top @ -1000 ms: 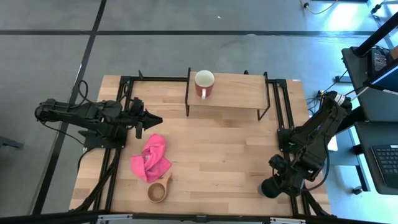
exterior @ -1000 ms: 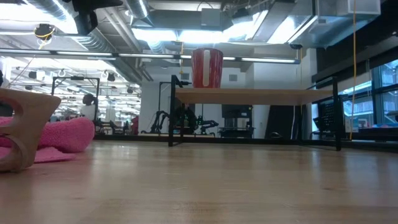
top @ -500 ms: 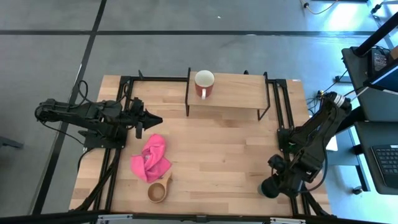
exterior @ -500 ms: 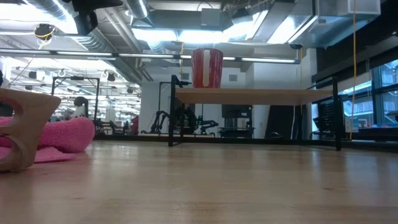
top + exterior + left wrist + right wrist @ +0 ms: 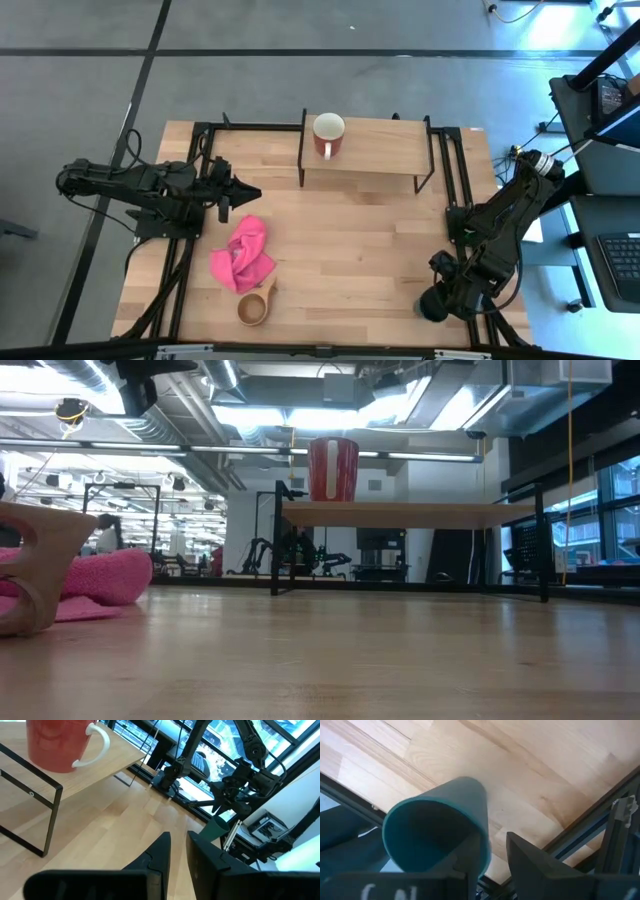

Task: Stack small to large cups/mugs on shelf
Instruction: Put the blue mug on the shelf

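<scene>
— The right gripper (image 5: 436,303), where is it and what has it got?

— It sits at the table's near right corner in the high view, open around the dark green cup's wall. In the right wrist view one finger (image 5: 470,857) goes inside the rim and the other finger (image 5: 540,865) is outside the wall, so the cup wall is between them, not yet pinched.

— What does that cup look like?

— A plain teal-green tumbler, tapered, widest at the open mouth, dark inside, no handle that I can see. It is upright, mouth toward the wrist camera, base pointing down at the wooden tabletop (image 5: 530,765). Whether the base touches the wood I cannot tell. The left wrist view catches it far off as a small green shape (image 5: 216,827) under the right arm.

— And the left gripper (image 5: 177,851)?

— Hovering over the table's left side, its fingers nearly together with only a thin gap and nothing between them, pointing toward the shelf (image 5: 385,145).

— What is on the shelf?

— The red mug (image 5: 328,134), upright near the board's left end, white inside, with a white handle (image 5: 95,742). The low view shows it standing red on the light board (image 5: 400,513) above thin black legs.

— The third cup?

— The tan wooden cup (image 5: 253,307) is on the tabletop near the front left edge, its handle toward the pink cloth (image 5: 242,256) just behind it. It is well apart from the shelf.
</scene>
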Controlling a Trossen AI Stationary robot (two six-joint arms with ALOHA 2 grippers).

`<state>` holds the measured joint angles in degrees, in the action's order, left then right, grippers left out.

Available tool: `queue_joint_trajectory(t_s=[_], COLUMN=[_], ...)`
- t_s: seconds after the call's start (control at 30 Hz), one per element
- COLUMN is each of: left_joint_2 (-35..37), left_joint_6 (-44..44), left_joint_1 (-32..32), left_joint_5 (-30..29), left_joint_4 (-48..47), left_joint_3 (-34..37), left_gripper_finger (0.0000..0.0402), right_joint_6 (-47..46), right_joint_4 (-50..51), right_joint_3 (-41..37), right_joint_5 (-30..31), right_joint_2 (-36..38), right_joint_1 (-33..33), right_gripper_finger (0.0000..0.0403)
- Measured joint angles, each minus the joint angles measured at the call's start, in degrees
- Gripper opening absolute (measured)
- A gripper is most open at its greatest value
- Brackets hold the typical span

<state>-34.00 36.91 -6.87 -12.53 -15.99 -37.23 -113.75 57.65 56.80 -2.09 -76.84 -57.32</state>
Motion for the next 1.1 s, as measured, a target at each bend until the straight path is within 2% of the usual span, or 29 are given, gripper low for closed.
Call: queue_joint_trajectory(t_s=[0.7, 1.1], left_joint_2=[0.00, 0.00], left_joint_6=[-0.07, -0.04], left_joint_1=[0.00, -0.03], left_joint_5=[-0.03, -0.05], left_joint_4=[-0.04, -0.05], left_joint_3=[0.00, 0.00], left_gripper_finger=[0.0055, 0.0055], right_joint_6=[-0.09, 0.04], right_joint_4=[-2.54, -3.87], right_joint_3=[0.00, -0.04], right_joint_5=[0.88, 0.59], right_joint_2=[0.00, -4.70], right_joint_1=[0.00, 0.02], right_gripper_finger=[0.0097, 0.0097])
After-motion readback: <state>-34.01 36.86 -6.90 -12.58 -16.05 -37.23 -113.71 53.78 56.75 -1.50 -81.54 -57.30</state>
